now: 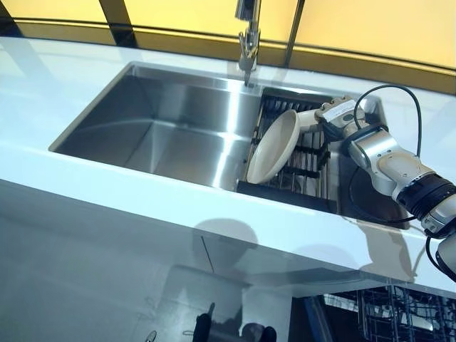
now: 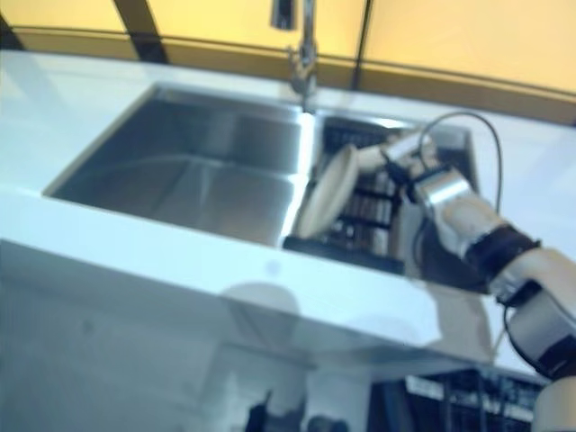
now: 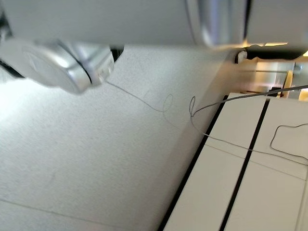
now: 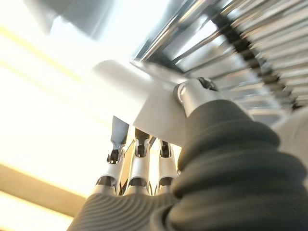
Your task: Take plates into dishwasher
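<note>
Reaching in from the right, the right hand (image 1: pixel 335 114) sits at the upper right rim of the cream plate (image 1: pixel 273 146), which stands on edge, tilted, in the dark rack (image 1: pixel 313 153) set into the right end of the steel sink (image 1: pixel 164 128). The plate's face looks left and toward the near side; its back faces the hand, so the rim runs roughly near-to-far across the fingers. From the wrist view the thumb (image 4: pixel 192 94) presses one face of the plate and the fingers (image 4: pixel 139 147) lie along the other, so the rim appears pinched between them rather than free. The faucet (image 1: pixel 248 43) stands just behind the rack, close to the lift path. Left hand shows in no view; only the right arm is anywhere near the plate. A dishwasher rack (image 1: pixel 399 313) shows below the counter (image 1: pixel 142 192) edge at near right, so my guess is the move wants a lift up and back toward the near right.
</note>
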Controlling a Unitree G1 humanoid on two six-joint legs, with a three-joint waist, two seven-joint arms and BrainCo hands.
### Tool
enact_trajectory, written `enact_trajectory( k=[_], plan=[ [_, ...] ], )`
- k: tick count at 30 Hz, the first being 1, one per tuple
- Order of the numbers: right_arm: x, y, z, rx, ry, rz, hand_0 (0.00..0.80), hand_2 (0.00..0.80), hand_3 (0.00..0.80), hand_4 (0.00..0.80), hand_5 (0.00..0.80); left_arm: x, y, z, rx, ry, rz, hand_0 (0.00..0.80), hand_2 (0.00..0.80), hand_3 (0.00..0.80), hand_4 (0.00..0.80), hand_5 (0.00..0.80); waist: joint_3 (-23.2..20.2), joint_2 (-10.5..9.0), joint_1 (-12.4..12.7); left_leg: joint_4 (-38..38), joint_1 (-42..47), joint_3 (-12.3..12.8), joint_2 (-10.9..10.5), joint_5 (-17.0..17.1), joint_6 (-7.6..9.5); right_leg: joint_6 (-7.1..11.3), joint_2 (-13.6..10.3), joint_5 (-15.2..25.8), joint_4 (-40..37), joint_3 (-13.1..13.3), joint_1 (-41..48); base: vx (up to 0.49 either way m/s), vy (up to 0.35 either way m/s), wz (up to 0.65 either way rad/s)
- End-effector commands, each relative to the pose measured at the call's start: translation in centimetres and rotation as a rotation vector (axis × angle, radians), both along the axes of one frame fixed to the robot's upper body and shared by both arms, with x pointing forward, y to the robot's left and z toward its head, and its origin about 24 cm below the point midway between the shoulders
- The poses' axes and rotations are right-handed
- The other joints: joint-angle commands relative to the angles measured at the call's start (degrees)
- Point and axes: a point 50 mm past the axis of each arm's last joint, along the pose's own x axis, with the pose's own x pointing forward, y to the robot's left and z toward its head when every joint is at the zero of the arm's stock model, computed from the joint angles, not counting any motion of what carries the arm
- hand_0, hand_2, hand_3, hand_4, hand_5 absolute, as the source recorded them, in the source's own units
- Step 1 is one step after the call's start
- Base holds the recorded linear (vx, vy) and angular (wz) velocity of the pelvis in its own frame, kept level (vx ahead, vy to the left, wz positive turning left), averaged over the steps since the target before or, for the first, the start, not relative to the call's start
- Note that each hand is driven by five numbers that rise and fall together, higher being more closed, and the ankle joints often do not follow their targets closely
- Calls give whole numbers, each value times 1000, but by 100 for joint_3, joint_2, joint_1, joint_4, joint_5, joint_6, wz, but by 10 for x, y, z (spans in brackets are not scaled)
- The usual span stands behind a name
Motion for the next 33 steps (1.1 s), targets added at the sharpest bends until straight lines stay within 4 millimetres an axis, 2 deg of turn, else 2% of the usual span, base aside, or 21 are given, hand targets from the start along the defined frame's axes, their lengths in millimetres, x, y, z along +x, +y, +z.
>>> enact_trajectory(
  k=[1,23,29,33],
  plan=[
    [-8,-3,34,-48,-120,-33,800,800,800,800,800,-16,6,-7,59,78,-31,0,0,0,0,0,-558,-339,28,-31,158,247,-156,-332,211,648,-305,-248,-14,39,254,0,0,0],
    [-5,-6,29,-50,-35,-41,800,800,800,800,800,-26,8,-11,71,120,1,0,0,0,0,0,-968,-456,-6,-31,450,236,-166,-454,232,672,-336,-315,-14,112,516,0,4,0],
    [-5,-24,15,129,52,-41,800,800,800,800,800,-23,7,-10,72,111,2,0,0,0,0,0,-1138,-469,-142,-31,668,345,-205,-570,281,700,-379,-306,-14,241,636,-9,74,-5],
    [-5,-30,9,173,75,-44,800,800,800,800,800,-22,6,-10,72,111,5,0,0,0,0,0,-1176,-478,-194,-31,740,399,-217,-608,303,712,-392,-295,-14,283,672,-16,64,-12]
  ],
)
